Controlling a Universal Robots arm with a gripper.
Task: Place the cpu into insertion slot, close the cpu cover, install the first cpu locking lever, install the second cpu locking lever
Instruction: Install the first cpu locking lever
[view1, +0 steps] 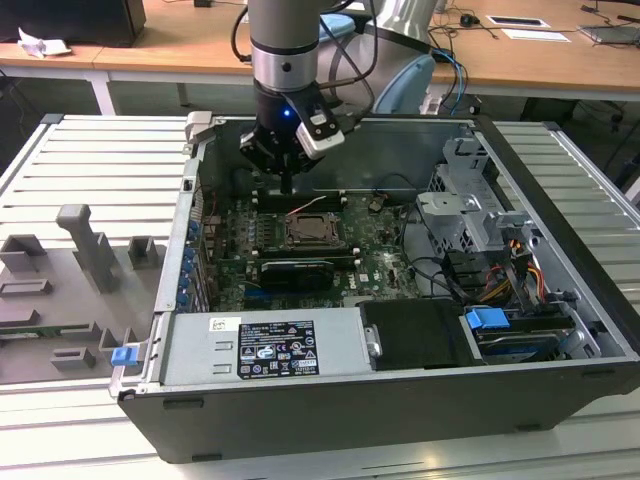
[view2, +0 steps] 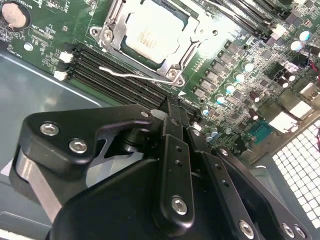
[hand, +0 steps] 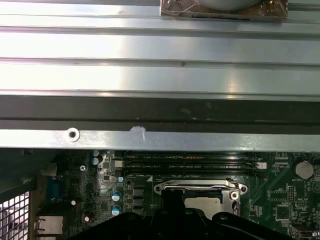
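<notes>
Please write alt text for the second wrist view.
A pale silver-grey square cpu lies under a closed silvery metal frame cover on a green circuit board. The black gripper is near the long black memory slots.

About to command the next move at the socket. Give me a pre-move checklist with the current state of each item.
1. cpu seated in the insertion slot: ok, its pale face lies flat inside.
2. cpu cover lowered over the cpu: ok, it frames the chip.
3. locking lever latched: no; the wire sticks up away from the socket's edge.
4. gripper empty: ok, shut and holding nothing.
5. gripper clear of the socket: ok, it hangs over the memory slots beside it.
</notes>
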